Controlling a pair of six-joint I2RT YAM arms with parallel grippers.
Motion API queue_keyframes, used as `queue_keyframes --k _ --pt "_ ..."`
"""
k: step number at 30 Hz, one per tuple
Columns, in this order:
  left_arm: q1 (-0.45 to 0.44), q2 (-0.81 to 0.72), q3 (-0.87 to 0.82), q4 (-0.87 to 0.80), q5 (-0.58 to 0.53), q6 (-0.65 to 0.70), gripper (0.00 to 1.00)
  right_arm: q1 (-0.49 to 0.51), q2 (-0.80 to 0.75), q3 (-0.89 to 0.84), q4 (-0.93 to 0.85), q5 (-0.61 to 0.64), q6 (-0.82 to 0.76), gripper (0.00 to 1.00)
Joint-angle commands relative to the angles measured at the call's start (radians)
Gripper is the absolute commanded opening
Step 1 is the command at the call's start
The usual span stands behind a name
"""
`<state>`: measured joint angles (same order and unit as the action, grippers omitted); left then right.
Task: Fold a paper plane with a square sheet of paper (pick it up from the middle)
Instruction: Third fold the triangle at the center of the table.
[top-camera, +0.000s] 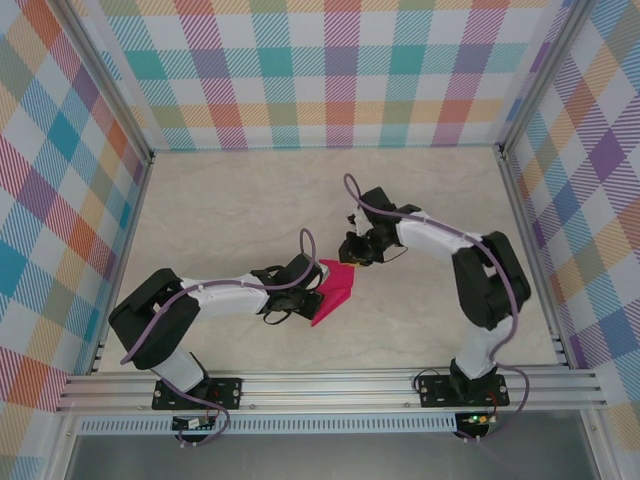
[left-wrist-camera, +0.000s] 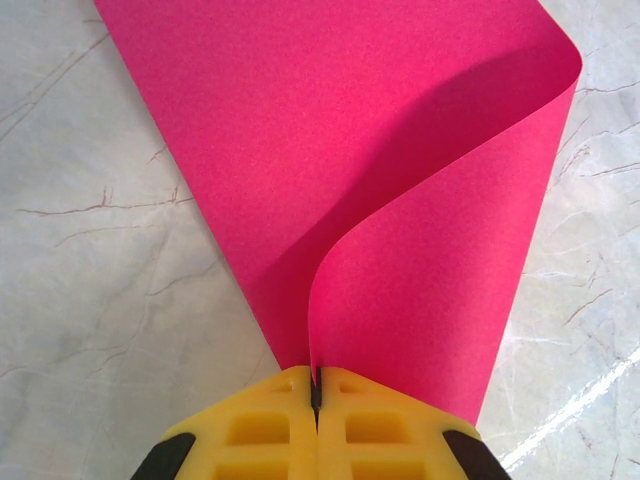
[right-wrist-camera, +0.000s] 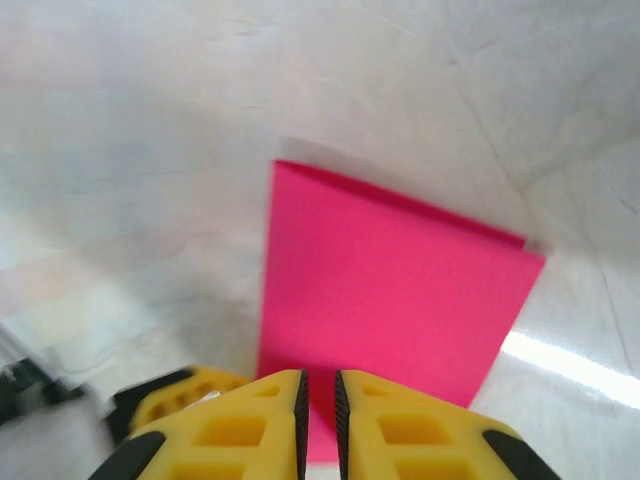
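Observation:
The magenta square sheet of paper (top-camera: 336, 284) lies mid-table, folded over into a narrow tapering shape. In the left wrist view the paper (left-wrist-camera: 380, 150) has one flap curling up off the layer below. My left gripper (left-wrist-camera: 316, 388) is shut on the near edge of that raised flap, and it meets the sheet from the left (top-camera: 318, 283). My right gripper (top-camera: 356, 256) hovers just beyond the sheet's far end. Its yellow jaws (right-wrist-camera: 320, 400) stand a narrow slit apart with nothing between them, above the flat paper (right-wrist-camera: 390, 290). No finished paper plane is in view.
The pale marbled table (top-camera: 230, 210) is walled by checked panels with aluminium posts (top-camera: 528, 230). A metal rail (top-camera: 330, 385) runs along the near edge by the arm bases. One left finger (right-wrist-camera: 170, 395) shows at the lower left of the right wrist view.

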<state>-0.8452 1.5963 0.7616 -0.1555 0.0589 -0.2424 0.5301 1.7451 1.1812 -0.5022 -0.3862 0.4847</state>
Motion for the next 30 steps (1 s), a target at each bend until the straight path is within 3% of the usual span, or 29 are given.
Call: queue_keyframes --k 1,5,8,11,19,30 --pt "0.008 0.023 -0.018 -0.005 0.022 -0.003 0.0 -0.005 -0.137 -0.141 0.104 -0.028 0.13 0.11" --pt "0.01 0.024 -0.02 -0.006 0.019 -0.001 0.0 0.01 -0.308 -0.401 0.311 -0.046 0.314 0.0" --pt "0.01 0.024 -0.024 0.002 0.024 -0.009 0.0 0.059 -0.41 -0.55 0.459 -0.046 0.435 0.0" --pt "0.01 0.025 -0.022 -0.004 0.022 -0.009 0.0 0.155 -0.45 -0.599 0.497 0.005 0.507 0.0" --pt "0.008 0.028 -0.027 0.004 0.028 -0.016 0.0 0.359 -0.321 -0.629 0.715 0.116 0.682 0.0" --pt "0.009 0.025 -0.031 -0.001 0.025 -0.015 0.0 0.44 -0.17 -0.639 0.929 0.189 0.796 0.0"
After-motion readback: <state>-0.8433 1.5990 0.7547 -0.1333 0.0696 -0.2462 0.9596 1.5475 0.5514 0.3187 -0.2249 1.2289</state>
